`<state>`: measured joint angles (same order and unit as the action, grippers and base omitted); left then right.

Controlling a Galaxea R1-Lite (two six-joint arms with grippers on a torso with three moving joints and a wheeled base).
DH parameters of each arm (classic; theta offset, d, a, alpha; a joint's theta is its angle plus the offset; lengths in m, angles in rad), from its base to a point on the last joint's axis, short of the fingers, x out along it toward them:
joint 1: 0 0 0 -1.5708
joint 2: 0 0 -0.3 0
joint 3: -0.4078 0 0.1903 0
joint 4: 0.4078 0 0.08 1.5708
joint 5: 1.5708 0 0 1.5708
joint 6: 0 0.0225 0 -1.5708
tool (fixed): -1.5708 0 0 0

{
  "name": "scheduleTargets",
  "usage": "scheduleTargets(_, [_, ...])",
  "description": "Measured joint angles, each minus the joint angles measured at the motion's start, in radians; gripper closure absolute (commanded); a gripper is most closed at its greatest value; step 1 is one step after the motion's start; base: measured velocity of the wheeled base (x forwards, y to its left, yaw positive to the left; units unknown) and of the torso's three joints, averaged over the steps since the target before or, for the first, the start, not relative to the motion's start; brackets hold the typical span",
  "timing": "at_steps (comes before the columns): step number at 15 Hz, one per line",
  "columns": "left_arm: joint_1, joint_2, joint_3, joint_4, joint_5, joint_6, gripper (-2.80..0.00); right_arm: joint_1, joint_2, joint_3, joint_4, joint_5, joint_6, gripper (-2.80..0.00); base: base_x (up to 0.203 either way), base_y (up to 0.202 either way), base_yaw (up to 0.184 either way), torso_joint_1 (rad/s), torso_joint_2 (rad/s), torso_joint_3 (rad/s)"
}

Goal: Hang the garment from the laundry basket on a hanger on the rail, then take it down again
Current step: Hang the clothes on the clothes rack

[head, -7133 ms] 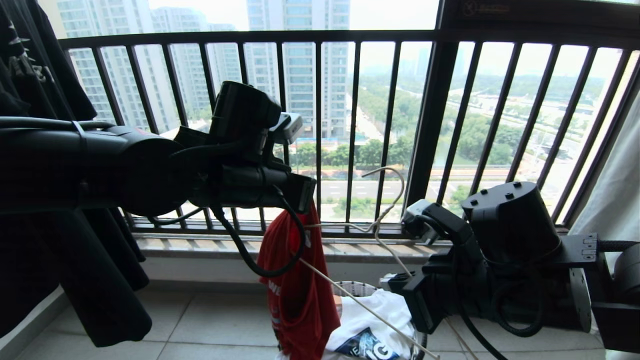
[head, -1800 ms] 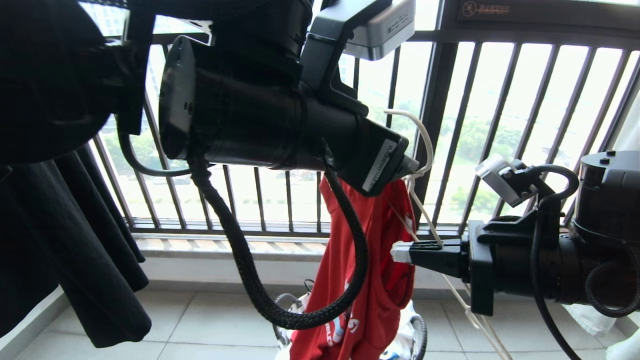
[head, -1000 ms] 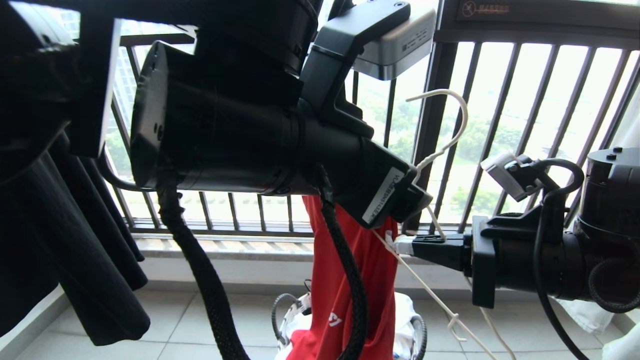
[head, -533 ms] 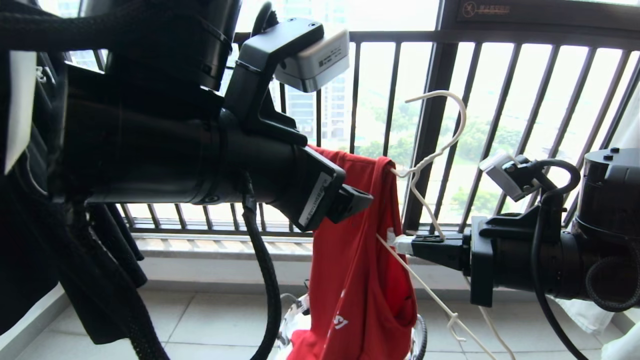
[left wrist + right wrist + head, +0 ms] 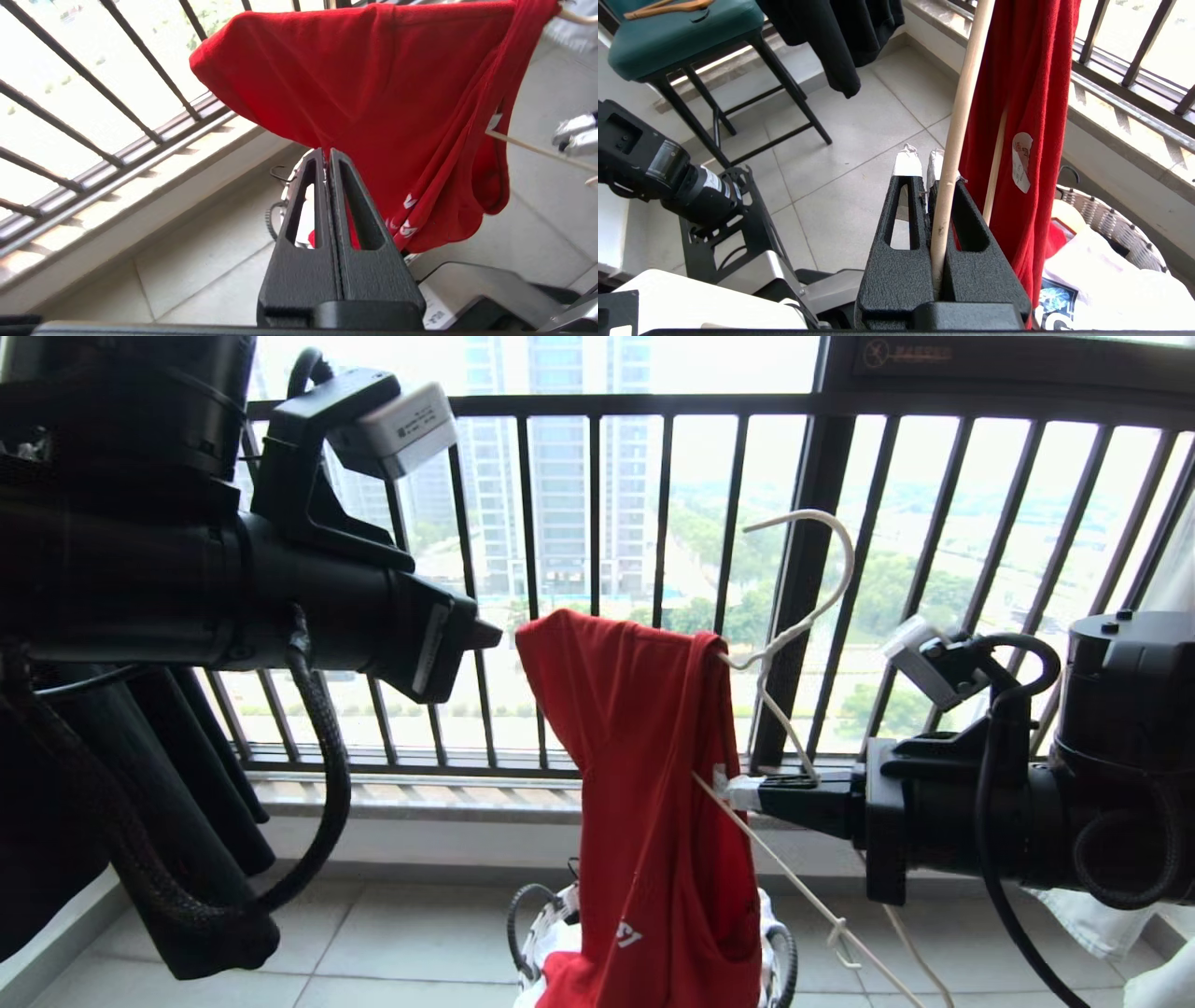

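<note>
Garment (image 5: 653,775) on hanger (image 5: 794,635), right pincer (image 5: 738,791) clamping it, left pincer (image 5: 485,635) closed beside.

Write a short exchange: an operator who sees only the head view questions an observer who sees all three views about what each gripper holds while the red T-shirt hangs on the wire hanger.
Operator: Is the left gripper holding the red T-shirt?
Observer: No. The left wrist view shows it shut with nothing in it, no cloth caught.
Operator: Where exactly does the right gripper hold the hanger?
Observer: The right wrist view shows it shut on one straight rod of the hanger, right beside the shirt's white neck label.
</note>
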<state>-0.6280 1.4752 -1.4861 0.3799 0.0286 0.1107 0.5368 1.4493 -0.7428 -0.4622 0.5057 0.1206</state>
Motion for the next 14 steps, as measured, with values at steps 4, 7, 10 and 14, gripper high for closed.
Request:
scheduleTargets(4, [0.148,-0.014,-0.09,0.085,-0.177,0.128,0.0,0.003,0.039,-0.117,0.061,0.097,-0.014,0.0,0.0,0.0,0.0,0.0,0.0,0.0])
scheduleTargets(7, [0.185,-0.009,-0.241,0.277,-0.294,0.201,0.0,0.012,0.061,-0.169,0.121,0.223,-0.045,0.0,0.0,0.0,0.0,0.0,0.0,0.0])
scheduleTargets(10, [0.193,0.029,-0.385,0.51,-0.345,0.323,0.0,0.029,0.074,-0.219,0.18,0.296,-0.046,0.0,0.0,0.0,0.0,0.0,0.0,0.0])
scheduleTargets(14, [0.16,0.072,-0.457,0.653,-0.378,0.449,0.0,0.039,0.056,-0.228,0.229,0.401,-0.046,0.0,0.0,0.0,0.0,0.0,0.0,0.0])
